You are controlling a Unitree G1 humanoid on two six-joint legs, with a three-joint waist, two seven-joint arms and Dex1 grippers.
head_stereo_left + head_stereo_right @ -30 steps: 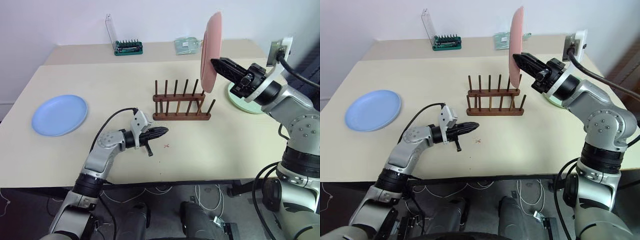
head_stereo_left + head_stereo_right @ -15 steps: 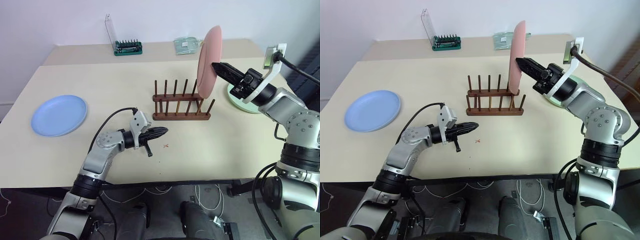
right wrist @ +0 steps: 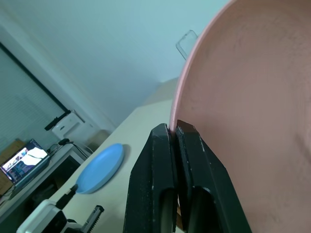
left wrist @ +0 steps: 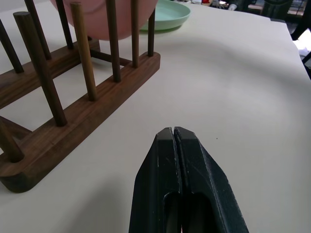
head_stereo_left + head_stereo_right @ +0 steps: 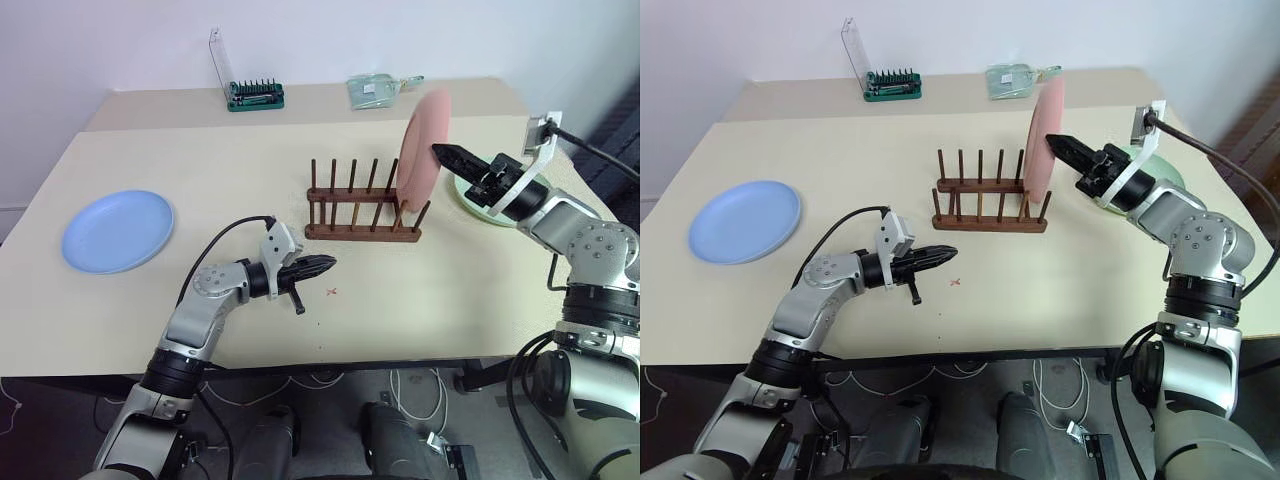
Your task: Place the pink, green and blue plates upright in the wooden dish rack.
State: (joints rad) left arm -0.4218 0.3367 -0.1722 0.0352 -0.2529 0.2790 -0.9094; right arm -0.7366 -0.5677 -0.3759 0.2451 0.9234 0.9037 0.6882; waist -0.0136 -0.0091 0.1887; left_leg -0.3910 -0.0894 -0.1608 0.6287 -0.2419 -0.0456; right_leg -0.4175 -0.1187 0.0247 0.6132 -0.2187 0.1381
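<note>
The right gripper (image 5: 442, 151) is clamped on the rim of the one pink plate (image 5: 420, 148), held on edge at the rack's (image 5: 362, 212) right end, seemingly between the last pegs. One blue plate (image 5: 118, 229) lies flat near the table's (image 5: 450, 290) left edge and one green plate (image 4: 167, 14) near its right edge. The left gripper (image 5: 328, 263), fingers together and empty, hangs before the rack.

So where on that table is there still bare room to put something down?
Plenty lies between the blue plate and the wooden dish rack, and along the near edge past the left gripper. It is crowded on the robot's right, where the right gripper holds the pink plate at the rack beside the green plate.
</note>
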